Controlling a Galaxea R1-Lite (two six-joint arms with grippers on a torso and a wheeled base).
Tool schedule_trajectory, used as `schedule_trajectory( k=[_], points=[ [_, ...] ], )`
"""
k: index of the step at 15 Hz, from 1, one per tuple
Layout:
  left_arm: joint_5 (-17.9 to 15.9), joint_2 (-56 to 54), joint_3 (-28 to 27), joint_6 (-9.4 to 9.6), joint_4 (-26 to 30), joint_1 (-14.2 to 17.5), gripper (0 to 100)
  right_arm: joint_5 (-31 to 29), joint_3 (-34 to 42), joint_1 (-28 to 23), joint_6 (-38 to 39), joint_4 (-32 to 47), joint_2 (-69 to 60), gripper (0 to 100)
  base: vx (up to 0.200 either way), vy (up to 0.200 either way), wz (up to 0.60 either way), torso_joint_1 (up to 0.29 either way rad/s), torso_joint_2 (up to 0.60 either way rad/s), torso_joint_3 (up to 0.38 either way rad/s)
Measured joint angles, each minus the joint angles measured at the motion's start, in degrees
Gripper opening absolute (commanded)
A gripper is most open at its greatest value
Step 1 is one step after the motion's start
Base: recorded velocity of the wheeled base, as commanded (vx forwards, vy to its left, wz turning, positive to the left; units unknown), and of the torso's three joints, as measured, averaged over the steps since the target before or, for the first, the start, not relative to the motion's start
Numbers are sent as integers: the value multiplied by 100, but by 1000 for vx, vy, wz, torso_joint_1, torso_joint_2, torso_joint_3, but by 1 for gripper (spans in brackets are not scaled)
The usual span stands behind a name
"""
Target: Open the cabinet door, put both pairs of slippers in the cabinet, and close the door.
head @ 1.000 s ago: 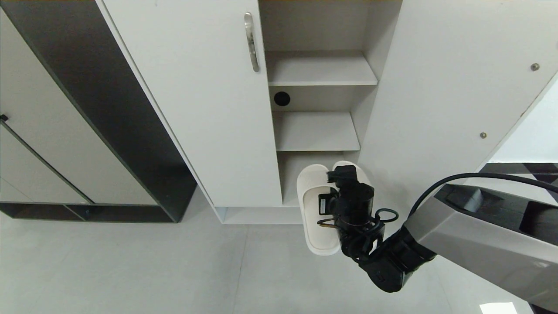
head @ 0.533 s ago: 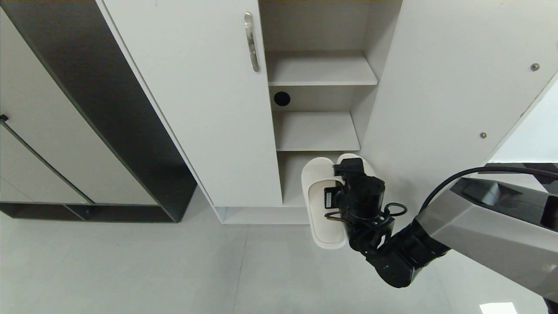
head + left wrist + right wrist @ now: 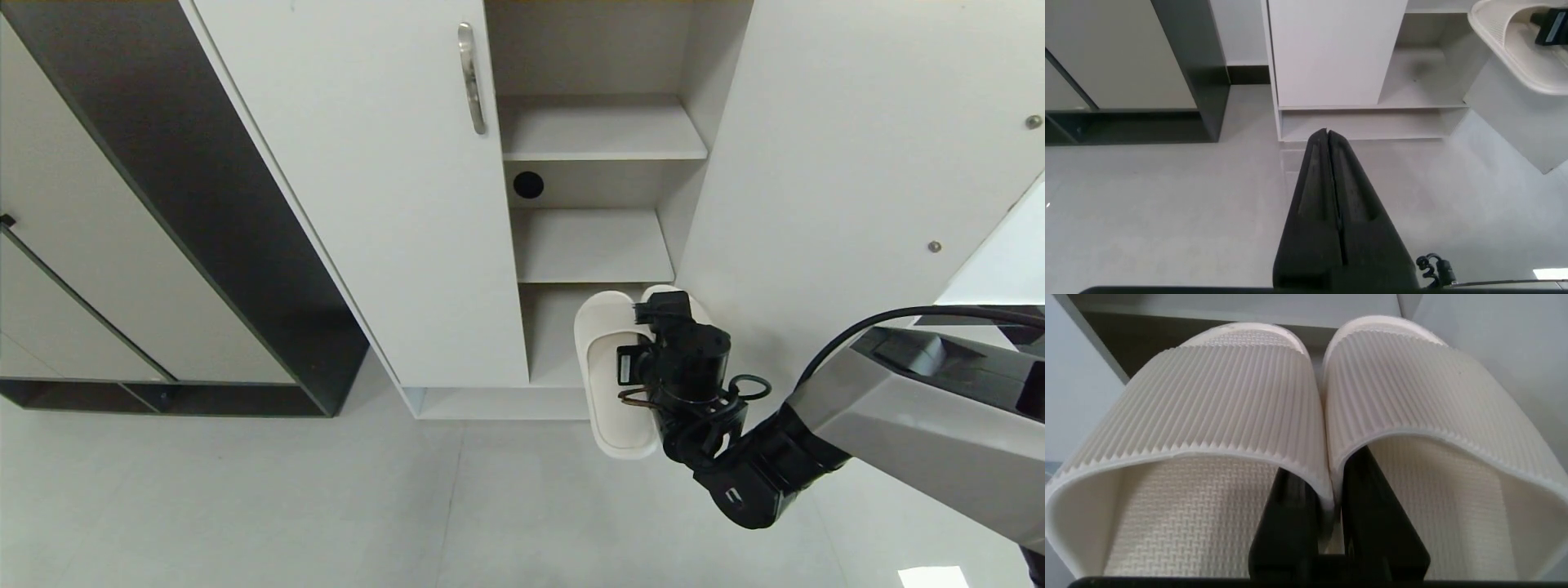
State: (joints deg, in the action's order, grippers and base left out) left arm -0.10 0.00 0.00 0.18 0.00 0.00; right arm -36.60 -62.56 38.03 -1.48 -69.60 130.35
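1. Slippers (image 3: 614, 371): one white pair held side by side in the right jaws, which pinch the two touching inner walls behind the ribbed straps (image 3: 1208, 400). The toes point ahead of the jaws into the cabinet's (image 3: 596, 131) lowest bay.
2. Handling, likely: light, soft foam. The walls may flex and one slipper could slide loose, so the middle pinch suits.
3. Obstacles: the open door (image 3: 816, 163) stands close beside the jaws, the closed door (image 3: 384, 188) is on the other side, and a shelf (image 3: 592, 245) is just above and ahead.
4. Idle left jaws are pressed together on nothing, over the floor (image 3: 1167, 212), well apart.
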Motion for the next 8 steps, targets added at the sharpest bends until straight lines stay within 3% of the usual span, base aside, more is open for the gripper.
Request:
schedule_trajectory(
  k=[8],
  points=[
    [0,0,0,2,0,0,0,41,-105,121,4,328,0,0,0,0,0,0,0,0]
  ],
)
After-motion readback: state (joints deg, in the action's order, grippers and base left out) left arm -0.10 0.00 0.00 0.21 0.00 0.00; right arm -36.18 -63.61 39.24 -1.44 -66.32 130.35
